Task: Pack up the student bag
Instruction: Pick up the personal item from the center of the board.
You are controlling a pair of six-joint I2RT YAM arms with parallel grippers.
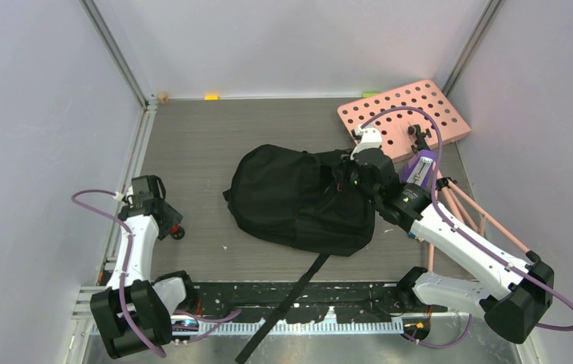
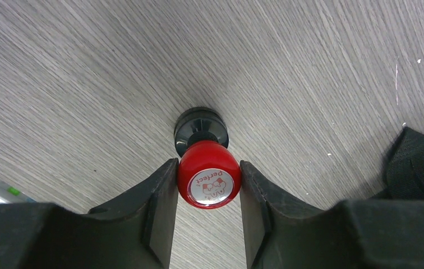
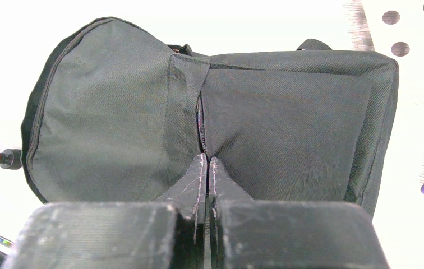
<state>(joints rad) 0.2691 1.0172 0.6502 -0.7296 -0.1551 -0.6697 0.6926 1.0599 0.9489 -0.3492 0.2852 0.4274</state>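
— Gripping what, on the left?
— Left pincer (image 2: 208, 164) narrow, pads touching the red-topped stamp (image 2: 208, 180) on the worktop (image 2: 86, 67). The student bag (image 1: 299, 199) lies well right of it, mid-worktop, with the right pincer (image 3: 207, 159) pinched closed at its zip.

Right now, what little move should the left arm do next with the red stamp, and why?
Probably lift straight up. The left fingers press both sides of the red stamp, which stands on the table, apart from the student bag.
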